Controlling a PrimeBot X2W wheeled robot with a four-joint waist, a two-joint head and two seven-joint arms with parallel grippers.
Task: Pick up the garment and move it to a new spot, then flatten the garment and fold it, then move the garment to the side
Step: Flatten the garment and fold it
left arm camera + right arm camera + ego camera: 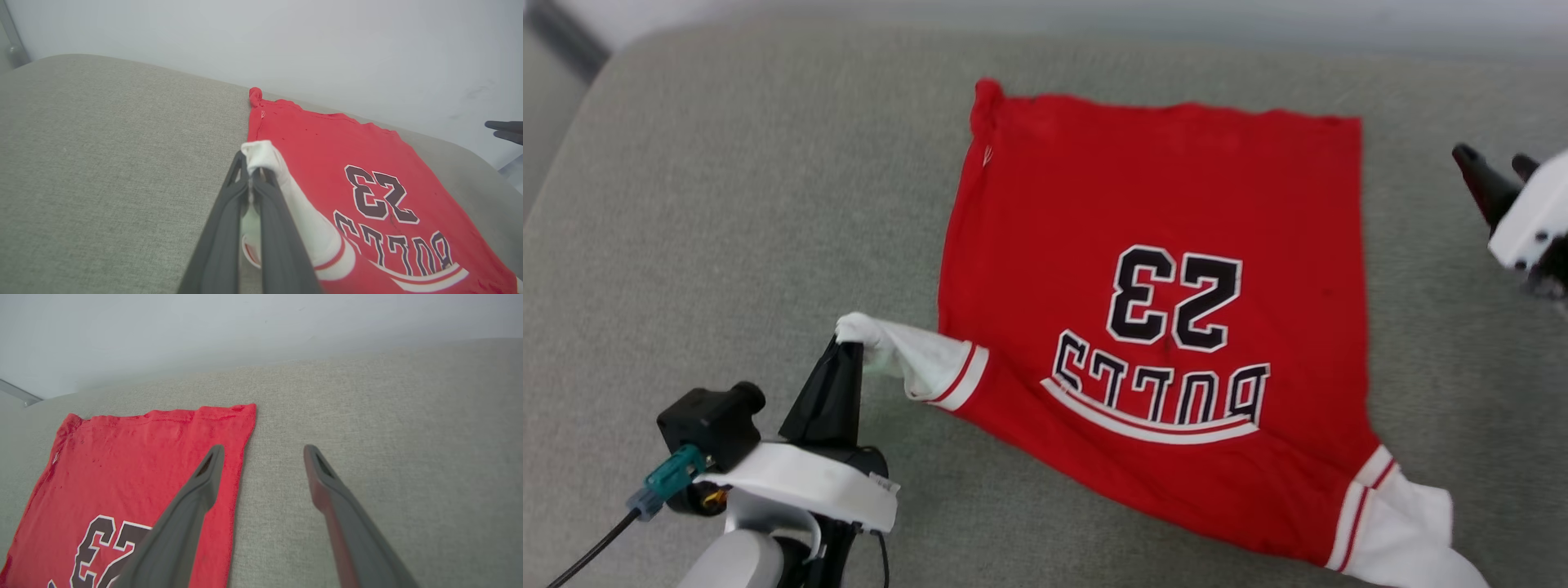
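Plainly, flattening looks to be the step in hand. Nearest the robot, the left tool (849, 347) is pressed together on the tip of the white sleeve (915, 359), pinching a wad of cloth between its dark fingers (226, 220). The sleeve is drawn taut toward the left edge of the grey cushion (727, 204), away from the red body. I judge this to be a pull meant to take the slack out of that side. The left forearm rises from the near edge, with the wrist low and the fingers angled forward.

The garment (1160, 204) lies print-up on the middle-to-right part of the cushion. Its shoulders are toward the near edge and its hem (1176, 110) toward the far edge, so the lettering (1168, 384) reads upside down from the robot's side. The other sleeve (1409, 527) lies crumpled toward the near right corner. The body is mostly smooth but sits skewed, and the hem's far left corner (988, 90) is rolled into a small knot.

Farther off, the right tool (1493, 159) hangs over the right part of the cushion. It is spread wide and grips nothing, just beside the shirt's right side, with its fingers pointing toward the far edge. It is placed nearer to the hem's far right corner than to the untidy right sleeve.
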